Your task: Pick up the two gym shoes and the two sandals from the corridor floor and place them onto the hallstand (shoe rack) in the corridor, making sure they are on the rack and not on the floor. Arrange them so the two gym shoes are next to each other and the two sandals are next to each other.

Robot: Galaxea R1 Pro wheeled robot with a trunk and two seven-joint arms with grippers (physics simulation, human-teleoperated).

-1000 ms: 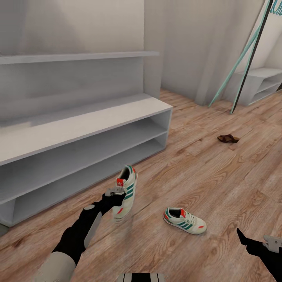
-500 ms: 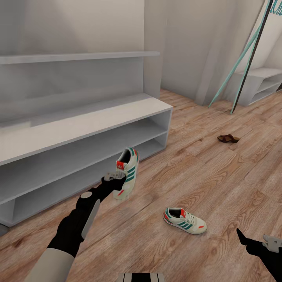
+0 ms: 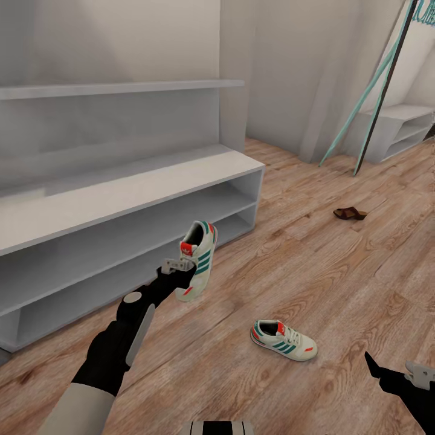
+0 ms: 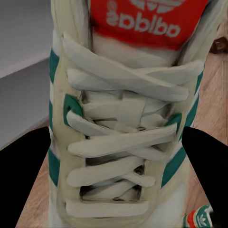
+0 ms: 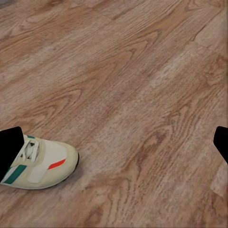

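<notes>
Head view: we find the left gripper (image 3: 181, 270) clamped on one gym shoe (image 3: 197, 261), which it holds off the corridor floor (image 3: 314, 272), tilted with its toe down and its red-orange heel patch up. We note this shoe hangs in front of the hallstand (image 3: 121, 199), level with the lower open shelf and near the unit's right end, not on it. In the left wrist view we see the held shoe's laces (image 4: 118, 142) and red tongue patch (image 4: 142, 19) close between the dark fingers (image 4: 209, 166), which press its two sides.

We observe the second gym shoe (image 3: 284, 340) lying flat on the floor, well apart from the held one and to its right. One sandal (image 3: 350, 212) lies farther off on the planks, near a teal leaning pole (image 3: 356, 96). The right gripper (image 3: 393, 374) hangs low at the right with its fingers spread wide and nothing between them; its wrist view shows the second shoe's toe (image 5: 42, 164) pointing away from one fingertip.

Against the frame of a second ago, we record the held shoe higher and closer to the hallstand; the right gripper has not moved.
</notes>
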